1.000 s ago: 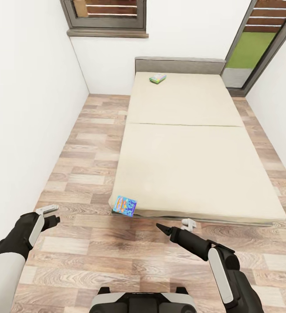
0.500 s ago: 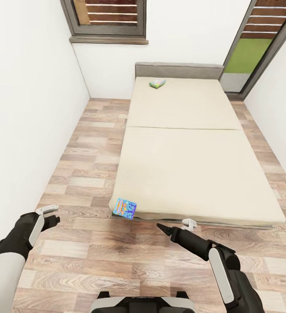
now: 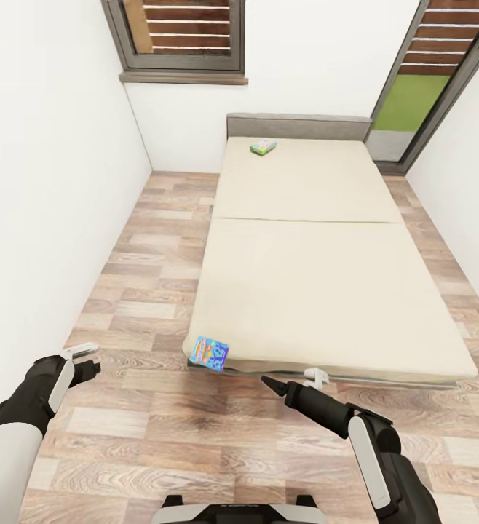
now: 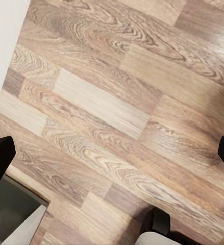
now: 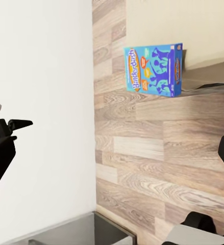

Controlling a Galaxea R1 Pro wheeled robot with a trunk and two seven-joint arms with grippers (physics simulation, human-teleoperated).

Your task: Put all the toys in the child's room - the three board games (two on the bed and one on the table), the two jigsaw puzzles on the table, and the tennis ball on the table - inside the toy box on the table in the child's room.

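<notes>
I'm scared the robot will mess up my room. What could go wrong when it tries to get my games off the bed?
The blue printed game box sits right at the near corner of the beige bed, partly over the edge, so a clumsy nudge from the open right gripper could tip it onto the wooden floor. The green-white game box lies far away near the grey headboard, probably out of reach from here, so stretching across the mattress might miss it.
</notes>
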